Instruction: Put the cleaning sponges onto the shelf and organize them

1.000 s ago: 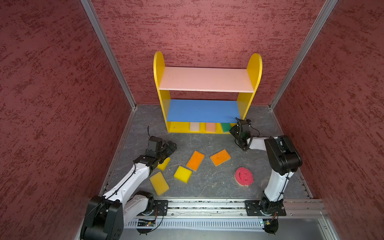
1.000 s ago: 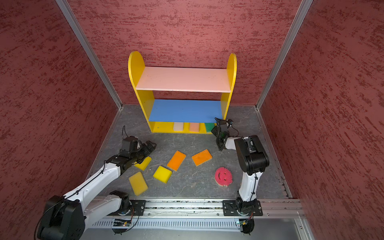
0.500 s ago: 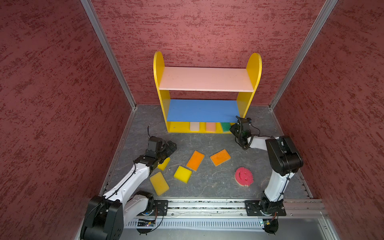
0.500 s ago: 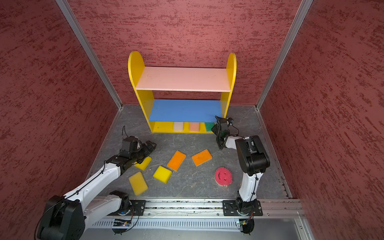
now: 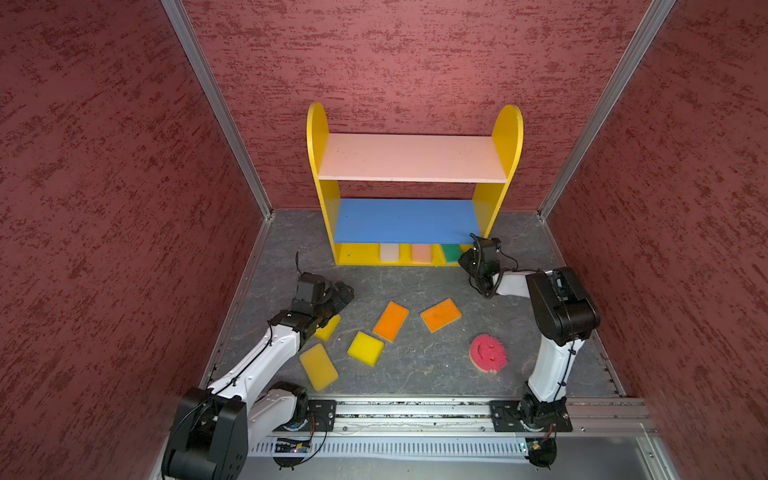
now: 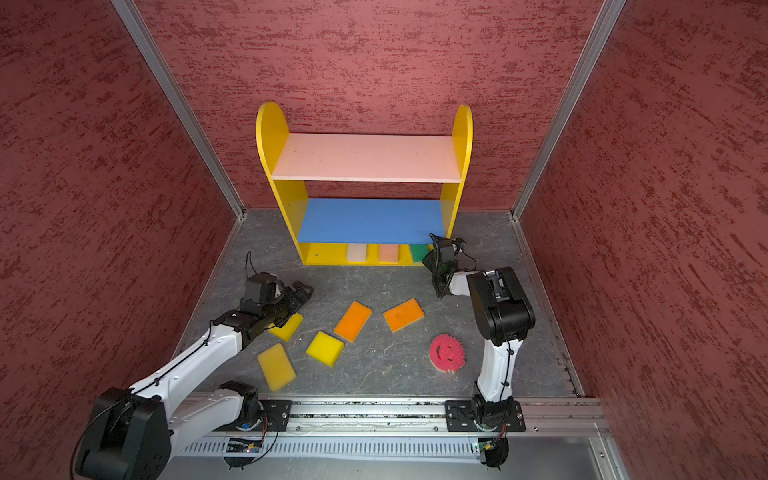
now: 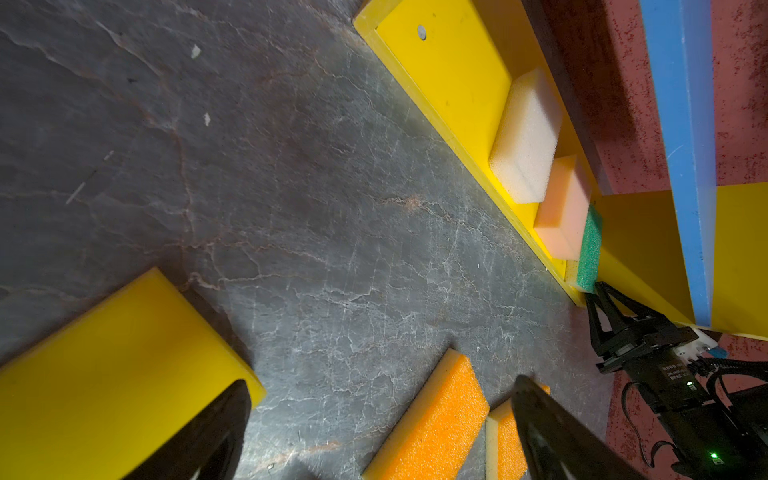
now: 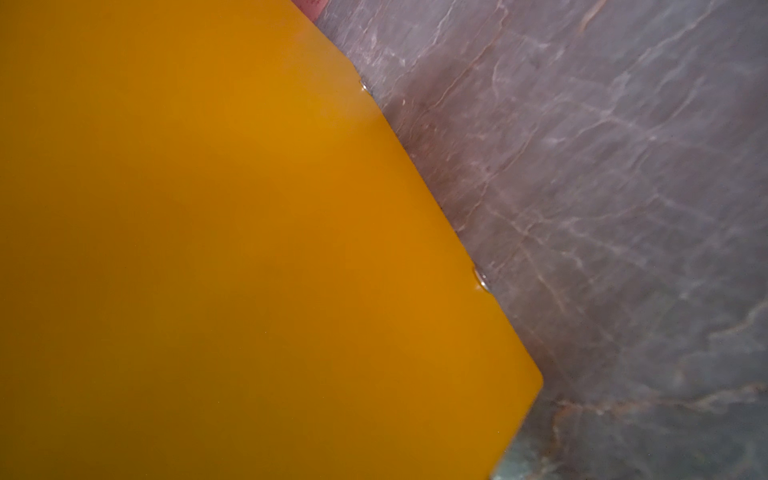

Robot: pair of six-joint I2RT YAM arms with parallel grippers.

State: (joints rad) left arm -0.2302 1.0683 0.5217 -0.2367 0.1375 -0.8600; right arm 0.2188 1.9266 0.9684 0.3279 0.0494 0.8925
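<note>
Both top views were bright, evenly lit from overhead and sharp, though the wide lens splayed the aluminium corner posts (image 5: 216, 108) outward toward the upper corners. The sponges (image 5: 365, 348) cast short, soft shadows on the floor (image 5: 436, 365), and the bottom board (image 5: 357, 254) of the shelf (image 5: 507, 137) sat shaded under the blue board (image 5: 407, 220). The left wrist view was dimmer, the fingers (image 7: 548, 428) of the left gripper (image 7: 382, 386) blurred dark. In the right wrist view the yellow side panel (image 8: 208, 249) was a featureless, out-of-focus mass and the floor looked hazy.

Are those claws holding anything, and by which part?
Left gripper: open, empty. Right gripper: tips at front end of the green sponge; grip cannot be told.
</note>
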